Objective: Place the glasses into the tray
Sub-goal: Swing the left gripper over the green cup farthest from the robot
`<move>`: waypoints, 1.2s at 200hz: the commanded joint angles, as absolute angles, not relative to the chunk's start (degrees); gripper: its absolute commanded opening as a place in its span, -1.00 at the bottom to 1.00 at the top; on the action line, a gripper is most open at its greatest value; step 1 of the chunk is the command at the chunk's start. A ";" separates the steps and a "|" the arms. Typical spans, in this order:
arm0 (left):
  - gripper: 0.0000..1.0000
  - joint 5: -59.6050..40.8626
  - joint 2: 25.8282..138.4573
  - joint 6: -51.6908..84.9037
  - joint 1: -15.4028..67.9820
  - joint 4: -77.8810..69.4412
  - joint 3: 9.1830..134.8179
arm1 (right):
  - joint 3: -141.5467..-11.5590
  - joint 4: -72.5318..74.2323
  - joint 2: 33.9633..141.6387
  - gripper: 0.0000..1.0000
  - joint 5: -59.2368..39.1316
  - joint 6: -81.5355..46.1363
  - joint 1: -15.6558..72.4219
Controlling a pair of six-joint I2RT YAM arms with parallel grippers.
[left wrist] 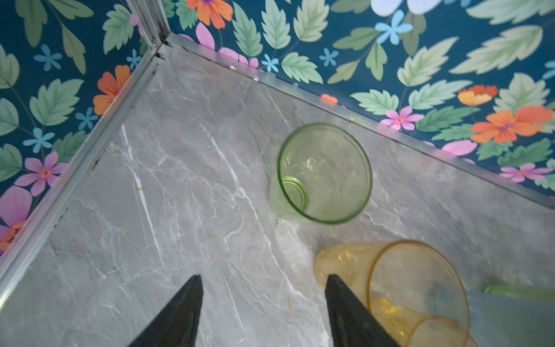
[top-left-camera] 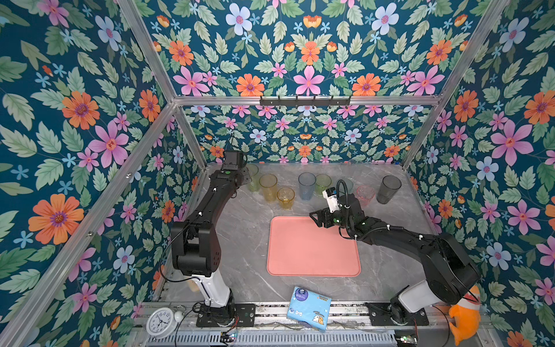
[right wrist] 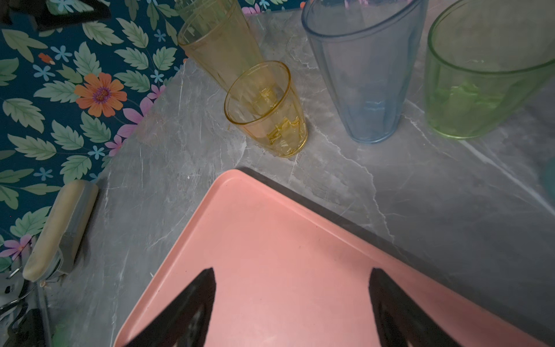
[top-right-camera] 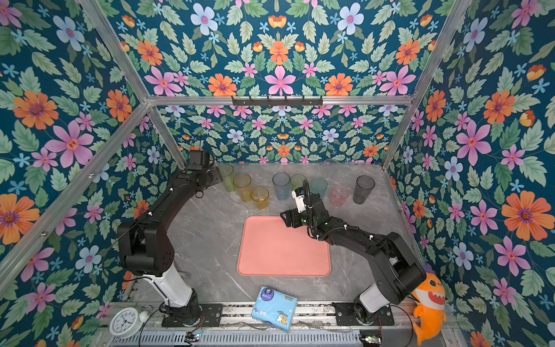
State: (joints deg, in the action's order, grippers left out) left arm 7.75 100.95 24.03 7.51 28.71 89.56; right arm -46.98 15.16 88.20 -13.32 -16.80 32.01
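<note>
At the front rail lay a white alarm clock (top-left-camera: 161,323) and a light-blue tissue packet (top-left-camera: 308,311), its print too small to read. The pink tray (top-left-camera: 312,264) lay mid-bench (top-left-camera: 240,240) on grey marble. The right pincer (right wrist: 292,270) hung over its far corner, jaws apart. Beyond, the glasses (top-left-camera: 268,186) stood on the bench along the back edge. The left pincer (left wrist: 263,278) was spread beside them, below floral wallpaper (top-left-camera: 309,45).

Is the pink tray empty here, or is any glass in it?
Empty. In both top views the tray shows only bare pink surface; the glasses stand on the table beyond it.
</note>
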 commanded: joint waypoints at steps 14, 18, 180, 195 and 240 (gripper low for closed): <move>0.36 5.91 105.14 22.60 5.68 32.73 97.19 | -47.33 17.69 88.50 0.62 -15.34 -17.75 32.12; 0.36 5.89 105.67 22.51 5.48 33.20 98.18 | -47.33 17.66 88.46 0.62 -15.35 -17.80 32.08; 0.29 -1.22 126.33 21.82 3.69 47.96 123.92 | -49.28 8.95 87.51 0.57 -11.66 -18.78 32.08; 0.29 -1.40 127.03 21.34 3.69 48.16 123.97 | -49.82 8.41 88.04 0.57 -12.34 -19.03 32.08; 0.21 -2.22 130.63 19.81 3.69 53.32 128.64 | -49.79 8.61 88.68 0.57 -11.55 -19.29 32.05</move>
State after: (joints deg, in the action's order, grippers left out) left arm -1.48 129.27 21.43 3.64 49.34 125.93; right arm -49.43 8.82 88.27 -11.81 -19.27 32.01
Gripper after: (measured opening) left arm 0.630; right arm 0.785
